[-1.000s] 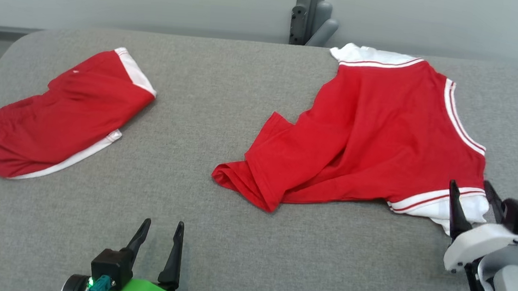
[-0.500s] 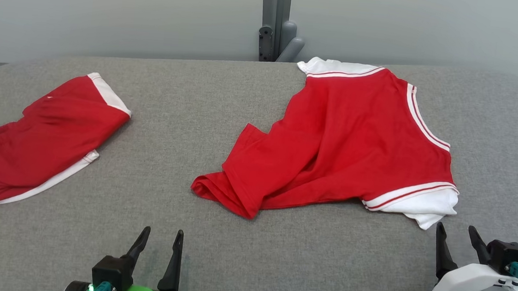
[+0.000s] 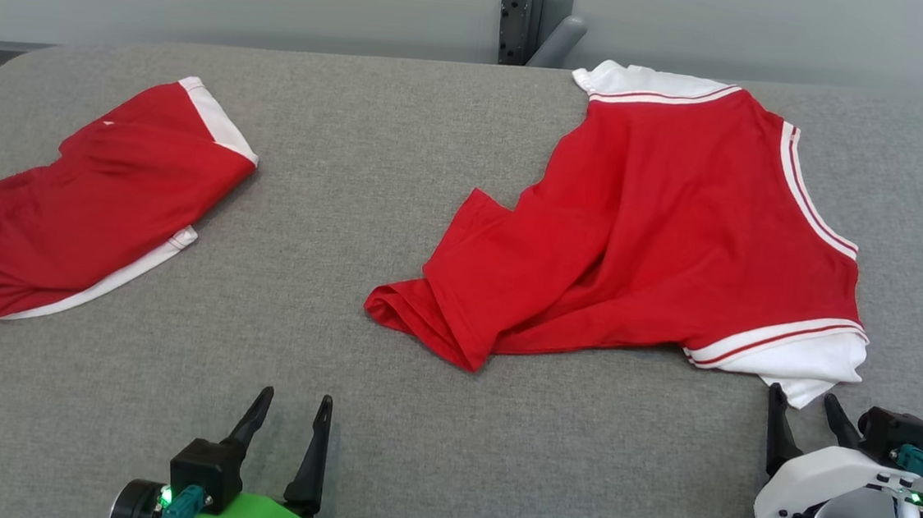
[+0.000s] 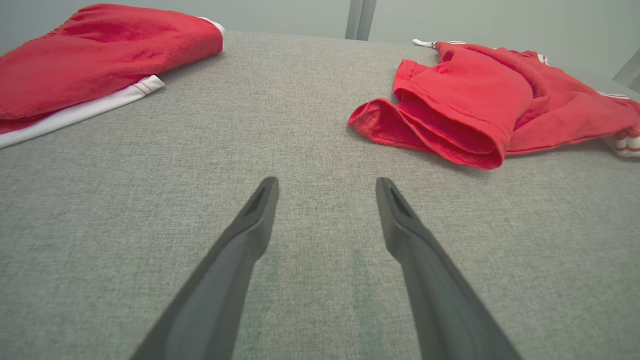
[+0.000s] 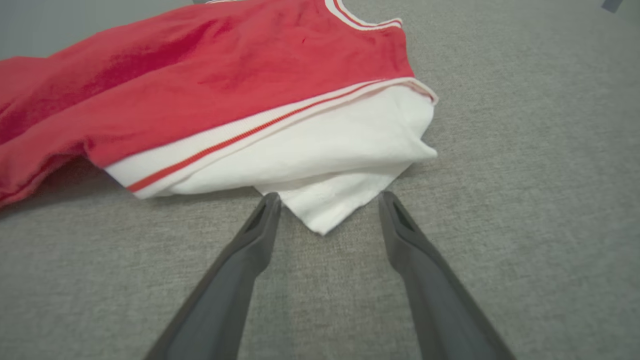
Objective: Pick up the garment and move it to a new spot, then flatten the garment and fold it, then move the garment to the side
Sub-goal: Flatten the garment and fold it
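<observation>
1. The garment (image 3: 662, 225), a red top with white sleeves and striped trim, lies rumpled on the right half of the grey counter (image 3: 405, 139).
2. The red shorts (image 3: 96, 197) at the left are cut off by the head view's edge, and their white mark is too small to read.
3. The left pincer (image 3: 296, 397) gapes wide and empty over bare counter. The right pincer (image 3: 801, 393) is equally wide and grips nothing, with a white sleeve corner between its fingertips.

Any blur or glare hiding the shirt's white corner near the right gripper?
Head view: even light, no glare, soft shadow under the shirt. Right wrist view: white corner sharp at the open right gripper, shirt's far side slightly soft. Left wrist view: sharp, no glare.
</observation>
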